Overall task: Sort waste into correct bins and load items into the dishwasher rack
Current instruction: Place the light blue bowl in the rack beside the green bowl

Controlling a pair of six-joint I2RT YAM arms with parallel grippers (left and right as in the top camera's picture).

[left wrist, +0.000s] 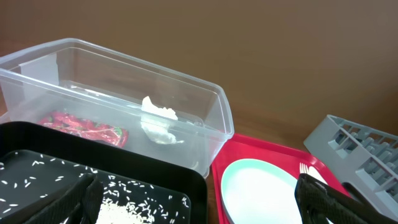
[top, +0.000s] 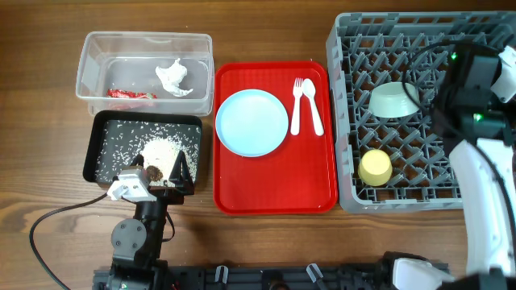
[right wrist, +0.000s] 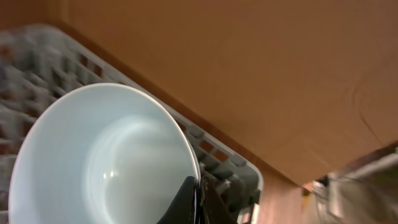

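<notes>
The round light blue bowl (right wrist: pixel 106 162) is over the large grey plastic grid rack (top: pixel 419 173), its rim pinched between the fingers of the right pincer (right wrist: pixel 198 200). In the rack stand a pale green bowl (top: pixel 393 99) and a small yellow cup (top: pixel 375 167). The left pincer (left wrist: pixel 199 190) is spread wide and empty above the black rectangular tray (top: pixel 145 118) with white rice grains (top: pixel 165 151), beside the flat red tray (top: pixel 274 181).

You're looking at a brown wood-grain table (top: pixel 266 242) filling the whole overhead view. Light is even, with soft shadows only. A black rail (top: pixel 266 278) runs along the table edge at 6 o'clock.
</notes>
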